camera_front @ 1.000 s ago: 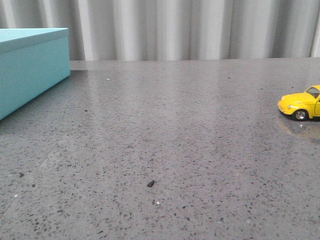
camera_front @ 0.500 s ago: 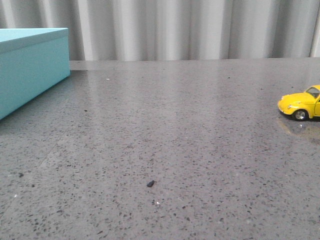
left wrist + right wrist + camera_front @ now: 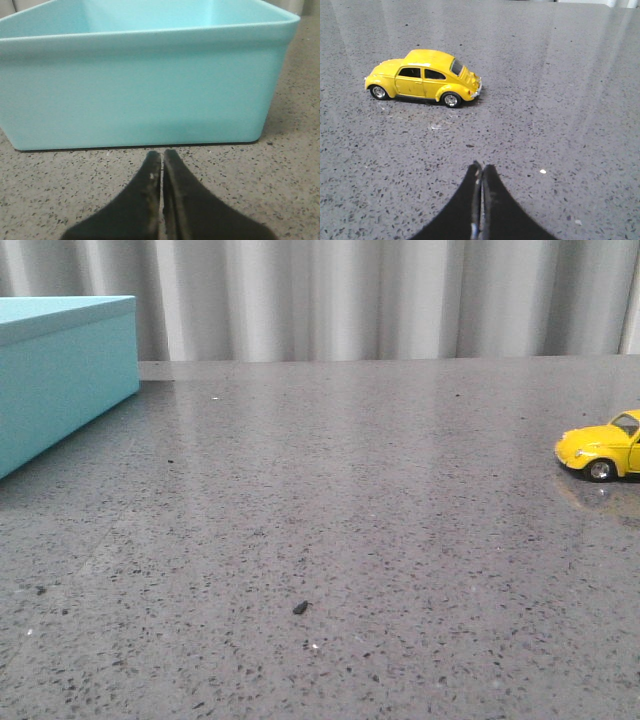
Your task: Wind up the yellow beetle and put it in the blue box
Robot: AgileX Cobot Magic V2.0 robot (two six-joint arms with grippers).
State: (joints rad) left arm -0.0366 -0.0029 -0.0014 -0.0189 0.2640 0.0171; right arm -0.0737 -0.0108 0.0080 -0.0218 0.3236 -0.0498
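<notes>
I am looking at the yellow beetle (image 3: 424, 77) standing on its four wheels on the grey speckled counter (image 3: 560, 100), ahead of my right end effector (image 3: 481, 200) and a little off to one side, well apart from it. That end effector is pressed fully closed and carrying nothing. My left end effector (image 3: 161, 200) is likewise closed and empty, sitting just in front of the blue box (image 3: 145, 85), near its side wall but not touching.

I am judging the car to be small, light and rigid, with a glossy rounded shell that will likely be slipping under a pinch across the roof. I am planning to take it across the flat door sides, low between the wheels, where the fingers are getting parallel faces. On this polished counter it may be rolling away at first contact, so I am favouring a closing direction across the axles.
</notes>
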